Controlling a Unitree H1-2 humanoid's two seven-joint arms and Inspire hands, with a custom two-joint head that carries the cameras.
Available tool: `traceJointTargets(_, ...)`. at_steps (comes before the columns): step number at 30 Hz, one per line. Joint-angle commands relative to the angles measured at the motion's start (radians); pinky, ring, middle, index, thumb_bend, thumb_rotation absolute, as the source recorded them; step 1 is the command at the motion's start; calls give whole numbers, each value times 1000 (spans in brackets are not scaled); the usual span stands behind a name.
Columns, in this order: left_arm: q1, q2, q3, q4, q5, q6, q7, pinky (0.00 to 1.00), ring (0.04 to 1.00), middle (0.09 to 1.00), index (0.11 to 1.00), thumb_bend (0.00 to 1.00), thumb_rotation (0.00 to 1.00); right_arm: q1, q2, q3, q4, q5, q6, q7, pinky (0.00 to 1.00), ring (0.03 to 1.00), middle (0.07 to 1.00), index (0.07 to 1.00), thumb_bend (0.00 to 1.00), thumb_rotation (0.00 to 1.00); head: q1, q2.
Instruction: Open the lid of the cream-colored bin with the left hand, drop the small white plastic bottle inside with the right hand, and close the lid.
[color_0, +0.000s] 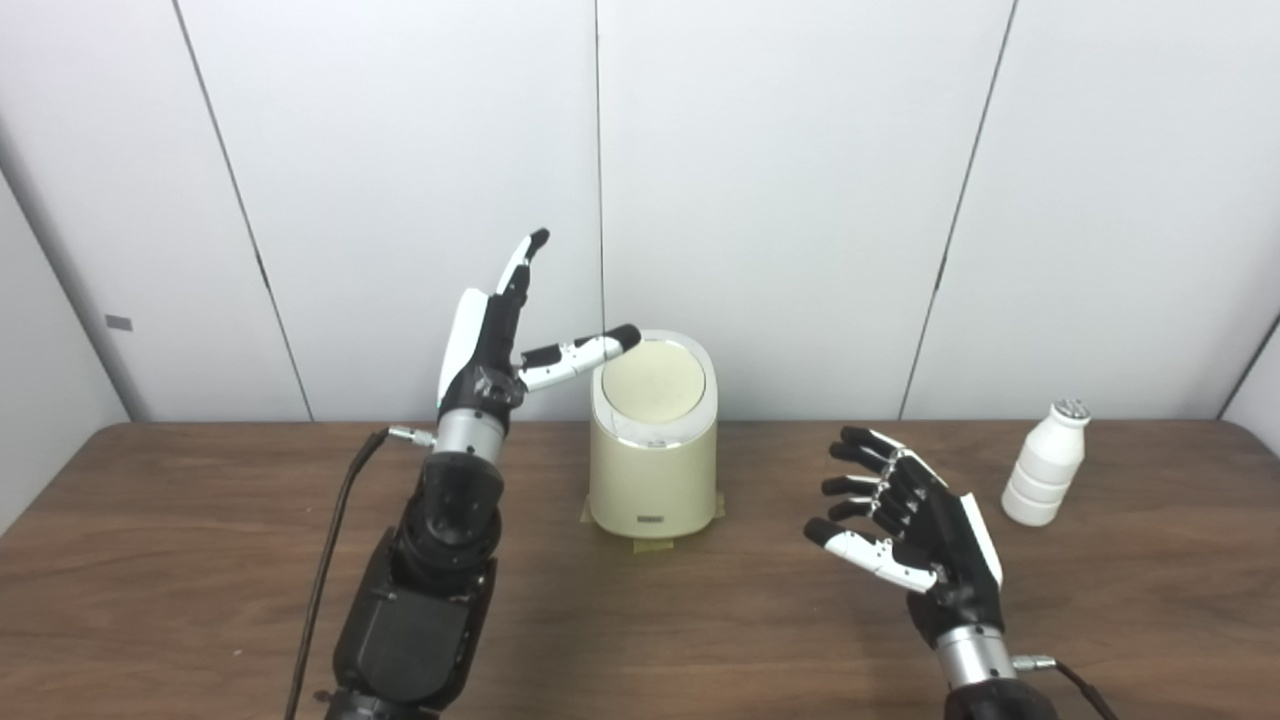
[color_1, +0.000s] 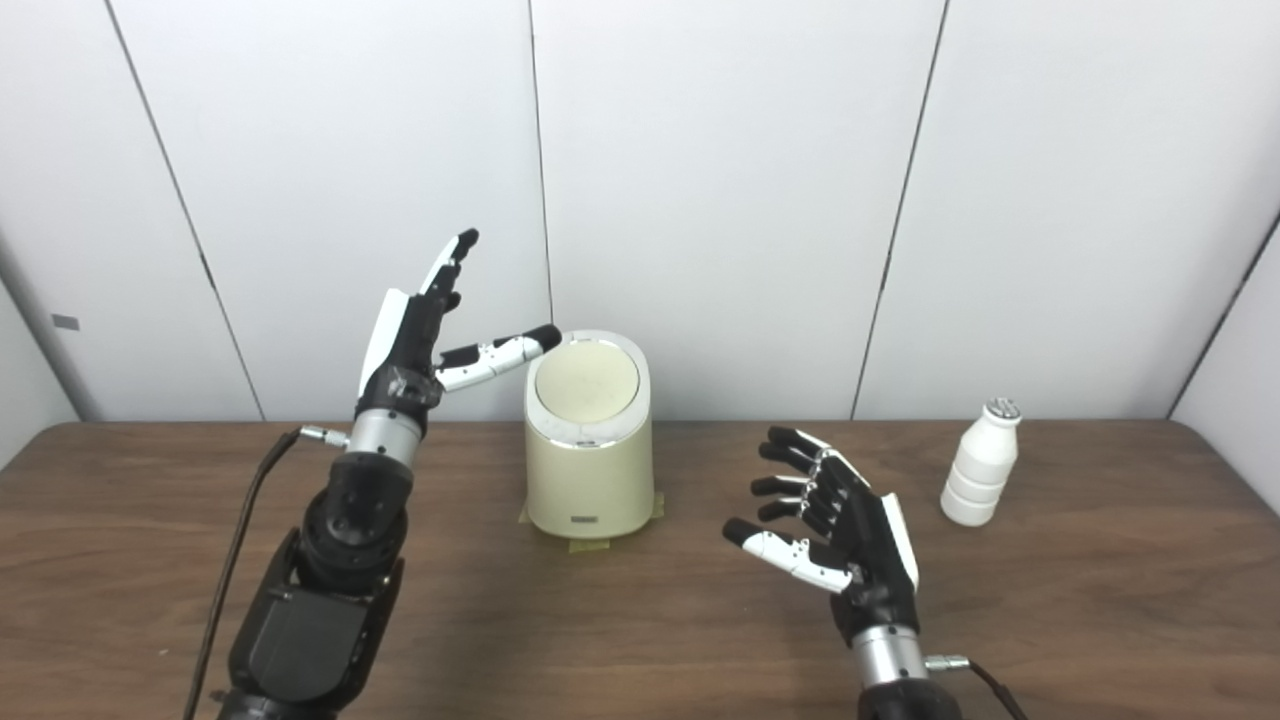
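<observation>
Hovering with fingers spread, my left hand (color_0: 490, 340) held its thumb tip at the upper left rim of the cream-colored bin (color_0: 653, 470), lid (color_0: 653, 383) shut. My right hand (color_0: 915, 525) waited half-curled and empty, the white bottle (color_0: 1046, 464) upright beyond it, well apart.

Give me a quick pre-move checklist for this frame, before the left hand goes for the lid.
1. Lid closed and unobstructed: ok.
2. Left hand open, raised beside the bin, thumb near the lid's rim; contact: cannot tell.
3. Right hand partly closed, holding nothing: ok.
4. White bottle upright on the table, to the right of the right hand: ok.
5. Bin held by tape at its base: ok.
</observation>
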Motion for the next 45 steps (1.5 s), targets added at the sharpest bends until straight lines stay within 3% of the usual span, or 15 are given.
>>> traceJointTargets(1, -69, -2, -11, 3, 29, -36, 26, 900, 1000, 1000, 1000, 975, 336, -47, 2, -2, -16, 2, -43, 0, 490, 604, 729, 729, 790, 147, -1, 1)
traceJointTargets(10, -108, 19, -56, 57, 80, -21, 7, 993, 1000, 1000, 1000, 955, 231, -49, 1, 3, -10, -8, -48, -4, 498, 598, 728, 726, 790, 130, 1, 0)
traceJointTargets(19, -106, 44, -87, 71, 114, 2, -12, 1000, 1000, 1000, 1000, 951, 174, -49, 5, 3, -8, -9, -46, -8, 495, 593, 729, 730, 792, 138, -1, 3)
traceJointTargets(45, -99, 39, -153, 173, 231, 21, 35, 1000, 1000, 1000, 1000, 933, 208, -42, 16, 0, -42, 1, -17, -7, 477, 594, 728, 730, 825, 167, -18, 15)
